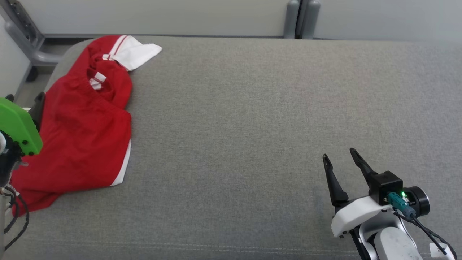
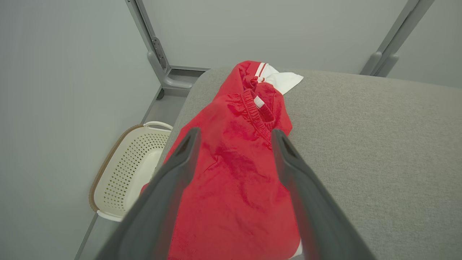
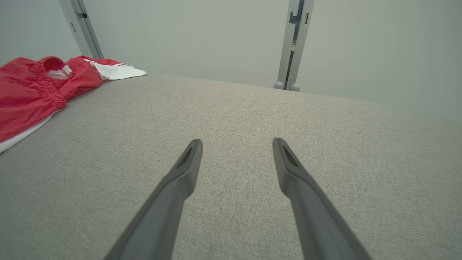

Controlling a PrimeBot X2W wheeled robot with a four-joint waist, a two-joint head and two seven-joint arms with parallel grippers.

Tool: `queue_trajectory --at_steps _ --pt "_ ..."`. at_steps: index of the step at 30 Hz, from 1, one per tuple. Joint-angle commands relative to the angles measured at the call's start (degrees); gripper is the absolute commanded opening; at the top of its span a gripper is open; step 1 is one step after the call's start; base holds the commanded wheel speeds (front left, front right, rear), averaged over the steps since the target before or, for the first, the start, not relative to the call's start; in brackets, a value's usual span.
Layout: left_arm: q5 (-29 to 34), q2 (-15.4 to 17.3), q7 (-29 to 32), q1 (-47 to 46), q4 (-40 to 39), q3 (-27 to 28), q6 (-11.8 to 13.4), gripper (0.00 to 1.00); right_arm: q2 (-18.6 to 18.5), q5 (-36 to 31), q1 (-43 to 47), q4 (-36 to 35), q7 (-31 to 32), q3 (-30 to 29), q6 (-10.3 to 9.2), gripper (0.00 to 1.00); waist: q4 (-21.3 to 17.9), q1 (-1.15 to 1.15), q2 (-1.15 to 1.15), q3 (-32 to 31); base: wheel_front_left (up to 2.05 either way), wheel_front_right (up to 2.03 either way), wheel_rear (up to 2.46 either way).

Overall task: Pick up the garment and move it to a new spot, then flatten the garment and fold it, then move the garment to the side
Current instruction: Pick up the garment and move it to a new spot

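Head view looks down on a grey fabric bench point(image 1: 252, 126) with the garment point(image 1: 83, 137) lying crumpled along its left edge, reaching from the far left corner toward the near one. It is a pair of red shorts with white trim and an elastic waistband. A white part with red stripes pokes out at the far end, and the near end of the cloth seems to lap over the left edge. The right gripper point(image 1: 339, 153) is by the bench's near right corner, well apart from the garment, its fingers point(image 3: 180, 180) spread wide and pointing toward the far edge with nothing between them. In the right wrist view bare grey fabric lies beneath them, and they do not touch it. The left gripper point(image 2: 235, 131) is at the left edge over the near part of the garment. The left wrist view shows its fingers released, framing the red cloth and the waistband without gripping it — whether the tips touch the cloth I cannot tell. Beside the bench's left edge a pale perforated basket point(image 2: 122, 173) stands on the floor point(image 2: 162, 108).
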Motion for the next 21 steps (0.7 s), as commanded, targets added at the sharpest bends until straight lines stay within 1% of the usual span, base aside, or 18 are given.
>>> queue_trajectory --at_steps 1,3,8,13,21 --pt "-0.5 0.9 0.7 -1.9 1.6 0.5 0.4 1.00 -0.2 -0.7 -1.1 -0.6 0.1 -0.1 0.00 1.00 -5.2 -0.01 0.00 5.9 0.00 0.00 0.00" --pt "-0.6 1.1 1.1 -2.5 2.5 0.7 0.5 1.00 -0.2 -1.0 -1.3 -0.8 0.2 -0.3 -0.01 1.00 -5.6 -0.01 0.00 6.6 0.00 0.00 0.00" --pt "-0.5 2.6 2.9 -4.5 5.9 1.2 1.7 1.00 -0.2 -1.9 -2.5 -2.1 0.5 -1.2 -0.01 1.00 -6.9 -0.01 0.00 10.7 0.00 0.00 0.00" --pt "-1.4 3.4 2.3 -5.3 8.1 2.7 3.0 1.00 -0.2 -2.2 -3.3 -3.4 0.6 -1.4 -0.01 1.00 -7.6 -0.01 0.00 14.5 0.00 0.00 0.00" --pt "-1.5 4.4 1.6 -6.3 10.5 3.3 3.9 1.00 -0.2 -3.4 -4.7 -4.6 0.8 -1.7 0.00 1.00 -7.9 -0.01 0.00 19.6 0.00 0.00 0.00"
